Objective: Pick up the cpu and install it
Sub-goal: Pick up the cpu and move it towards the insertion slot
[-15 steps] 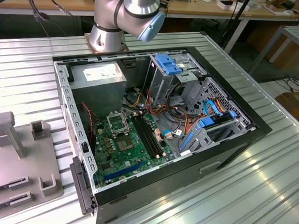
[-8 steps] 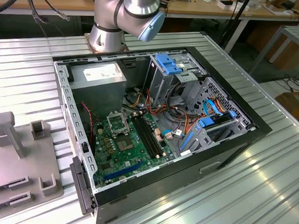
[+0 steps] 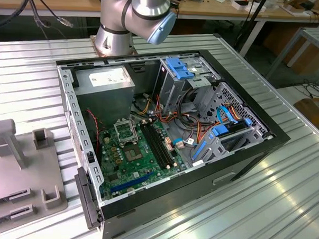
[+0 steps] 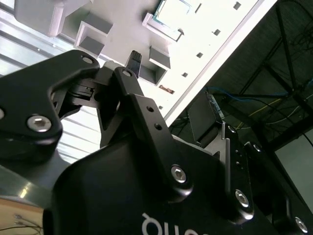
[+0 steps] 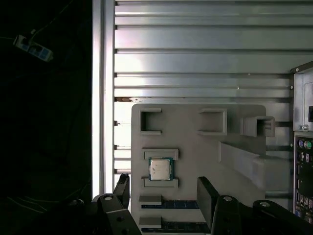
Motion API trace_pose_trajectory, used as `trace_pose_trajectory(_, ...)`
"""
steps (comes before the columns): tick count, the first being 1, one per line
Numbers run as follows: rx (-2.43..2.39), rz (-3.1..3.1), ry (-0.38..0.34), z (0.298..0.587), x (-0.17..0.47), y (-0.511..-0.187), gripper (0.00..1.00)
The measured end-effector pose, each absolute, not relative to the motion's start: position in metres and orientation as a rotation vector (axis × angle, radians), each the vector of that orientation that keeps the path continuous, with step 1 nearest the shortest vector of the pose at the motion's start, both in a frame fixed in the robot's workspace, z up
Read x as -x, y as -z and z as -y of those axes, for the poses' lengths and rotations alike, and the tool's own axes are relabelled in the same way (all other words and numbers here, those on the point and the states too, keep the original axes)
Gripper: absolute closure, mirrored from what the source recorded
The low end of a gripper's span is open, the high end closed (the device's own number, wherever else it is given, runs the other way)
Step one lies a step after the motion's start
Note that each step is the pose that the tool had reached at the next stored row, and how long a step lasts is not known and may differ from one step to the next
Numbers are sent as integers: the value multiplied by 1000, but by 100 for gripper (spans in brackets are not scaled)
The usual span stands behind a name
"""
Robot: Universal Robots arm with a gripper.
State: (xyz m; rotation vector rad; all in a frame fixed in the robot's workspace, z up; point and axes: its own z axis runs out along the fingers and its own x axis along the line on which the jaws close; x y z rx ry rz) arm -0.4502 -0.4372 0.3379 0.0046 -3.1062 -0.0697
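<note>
The cpu (image 5: 160, 169), a small square chip with a silvery top, lies flat in a holder on the grey fixture plate (image 5: 195, 147). My gripper (image 5: 165, 193) hangs above the plate, open, its two black fingers standing wide apart on either side of the chip and touching nothing. In the second wrist view the cpu (image 4: 171, 12) shows beyond one black fingertip (image 4: 134, 61). In the exterior view the green motherboard (image 3: 131, 158) lies inside the open computer case, with its socket frame (image 3: 123, 131) lifted open.
The computer case (image 3: 65, 89) lies on its side on the ribbed metal table (image 3: 283, 199), holding cables, black memory slots (image 3: 158, 146) and a blue-topped drive cage (image 3: 180, 67). The fixture plate (image 3: 20, 166) carries upright posts. The table edge (image 5: 102, 98) borders a dark drop.
</note>
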Motion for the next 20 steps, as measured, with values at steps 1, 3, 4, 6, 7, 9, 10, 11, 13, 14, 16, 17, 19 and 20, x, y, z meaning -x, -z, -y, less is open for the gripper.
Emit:
trace_pose_trajectory(1, -5, 3106, 70, 437, 450, -337, 34)
trace_pose_trajectory(3, -5, 3106, 70, 437, 450, -337, 34)
trace_pose_trajectory(4, -5, 3106, 70, 437, 450, -336, 34)
trace_pose_trajectory(6, -5, 3106, 70, 437, 450, -335, 34)
trace_pose_trajectory(7, -5, 3106, 70, 437, 450, -335, 34)
trace_pose_trajectory(9, -5, 3106, 70, 438, 450, -333, 34)
trace_pose_trajectory(10, -5, 3106, 70, 438, 450, -333, 34)
trace_pose_trajectory(11, -5, 3106, 70, 438, 450, -332, 34)
trace_pose_trajectory(13, -5, 3106, 70, 438, 450, -332, 34)
trace_pose_trajectory(14, -5, 3106, 70, 438, 450, -331, 34)
trace_pose_trajectory(16, -5, 3106, 70, 438, 450, -331, 34)
trace_pose_trajectory(17, -5, 3106, 70, 438, 450, -331, 34)
trace_pose_trajectory(19, -5, 3106, 70, 438, 450, -331, 34)
trace_pose_trajectory(20, -5, 3106, 70, 438, 450, -330, 34)
